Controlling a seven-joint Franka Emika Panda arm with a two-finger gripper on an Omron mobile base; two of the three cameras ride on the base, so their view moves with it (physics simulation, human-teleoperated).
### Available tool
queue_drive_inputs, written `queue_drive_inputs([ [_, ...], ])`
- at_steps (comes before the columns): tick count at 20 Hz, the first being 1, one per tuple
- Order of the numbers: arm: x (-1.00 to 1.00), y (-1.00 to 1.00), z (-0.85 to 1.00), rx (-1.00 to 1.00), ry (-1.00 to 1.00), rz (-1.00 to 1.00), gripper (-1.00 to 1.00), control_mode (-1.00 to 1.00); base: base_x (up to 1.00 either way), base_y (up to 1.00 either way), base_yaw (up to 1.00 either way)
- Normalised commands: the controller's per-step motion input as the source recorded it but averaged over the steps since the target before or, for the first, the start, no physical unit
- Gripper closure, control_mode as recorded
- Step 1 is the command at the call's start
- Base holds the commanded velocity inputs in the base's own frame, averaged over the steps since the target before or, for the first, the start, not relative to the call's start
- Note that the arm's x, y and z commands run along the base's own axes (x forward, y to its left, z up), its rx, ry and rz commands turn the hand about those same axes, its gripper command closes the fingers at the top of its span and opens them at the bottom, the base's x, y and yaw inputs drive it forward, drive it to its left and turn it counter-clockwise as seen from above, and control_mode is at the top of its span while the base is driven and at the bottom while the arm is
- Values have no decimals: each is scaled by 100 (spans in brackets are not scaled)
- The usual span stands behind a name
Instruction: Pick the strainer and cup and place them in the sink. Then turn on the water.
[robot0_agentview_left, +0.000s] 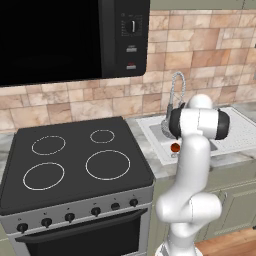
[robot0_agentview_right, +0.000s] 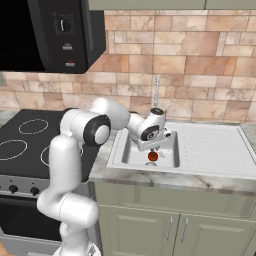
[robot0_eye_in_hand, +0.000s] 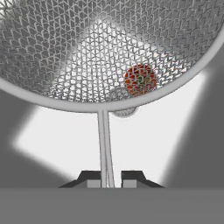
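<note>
Room: tan stone-tile wall (robot0_agentview_right: 200, 60) behind a pale marble counter (robot0_agentview_right: 165, 180); black glass cooktop (robot0_agentview_left: 75, 155) on the left, black microwave (robot0_agentview_left: 65, 40) hanging above it.
Basin: white rectangular sink (robot0_agentview_right: 118, 150) set in the counter, ribbed white drainboard (robot0_agentview_right: 210, 145) to its right.
In the basin: small red and brown cup (robot0_agentview_right: 152, 156) on the floor, near the round drain (robot0_eye_in_hand: 124, 113).
Tap: tall chrome faucet with a coiled spring neck (robot0_agentview_right: 157, 90) at the back rim, upright.
Strainer: round grey wire-mesh strainer (robot0_eye_in_hand: 87, 48), seen from the hand, hanging over the white sink floor; the cup shows through its mesh.
Handle: thin wire stem (robot0_eye_in_hand: 104, 144) running from the strainer's rim down between the fingers.
Gripper: two-finger gripper (robot0_eye_in_hand: 105, 178) above the basin, fingers (robot0_eye_in_hand: 89, 179) pinched closed on the stem.
</note>
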Motion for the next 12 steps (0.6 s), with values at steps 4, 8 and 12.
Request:
queue_drive_inputs([
  [4, 11, 0, -24, 0, 0, 0, 100, -100, 0, 0, 0],
  [8, 15, 0, -28, 0, 0, 0, 100, -100, 0, 0, 0],
  [12, 17, 0, -26, 0, 0, 0, 100, -100, 0, 0, 0],
])
